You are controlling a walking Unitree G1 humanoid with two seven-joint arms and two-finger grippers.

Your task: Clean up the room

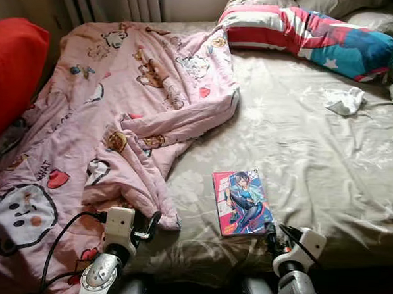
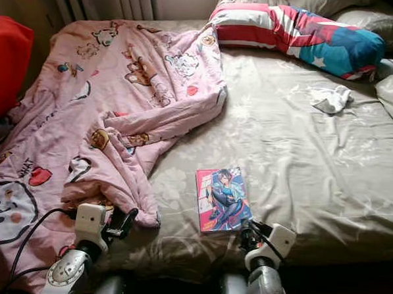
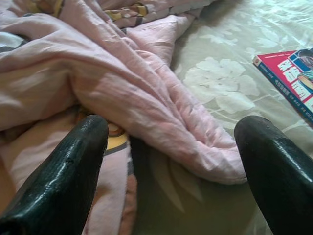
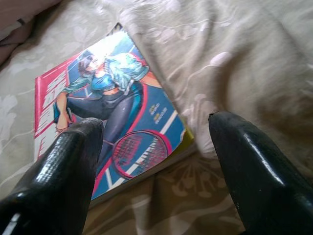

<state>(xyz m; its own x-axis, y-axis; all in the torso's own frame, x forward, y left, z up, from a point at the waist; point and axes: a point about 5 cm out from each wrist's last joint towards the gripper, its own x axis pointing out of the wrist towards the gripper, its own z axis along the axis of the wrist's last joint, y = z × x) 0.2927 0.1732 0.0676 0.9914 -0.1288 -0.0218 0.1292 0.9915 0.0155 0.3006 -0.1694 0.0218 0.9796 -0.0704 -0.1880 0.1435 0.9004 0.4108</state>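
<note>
Looking down from the left eye view, one bed with an olive flowered sheet holds everything: one pink cartoon-print quilt crumpled over its nine o'clock half, one book lying flat near six o'clock, one small white cloth at two o'clock, and one long striped pillow across twelve to one o'clock. One red cushion is cut off at the nine o'clock edge, and grey pillows are cropped at the top corner. The left gripper sits at seven o'clock over the quilt's hem; the right gripper sits at five o'clock, just beside the book's near corner.

From the right eye view the same count holds, with the book close to centre.

Through the left wrist view, the two black fingers stand wide apart, empty, with a quilt fold between them and the book's red corner at three o'clock, cut off.

Through the right wrist view, the fingers are spread apart, one over the book's cover, holding nothing; the cover's small lettering is unreadable.
</note>
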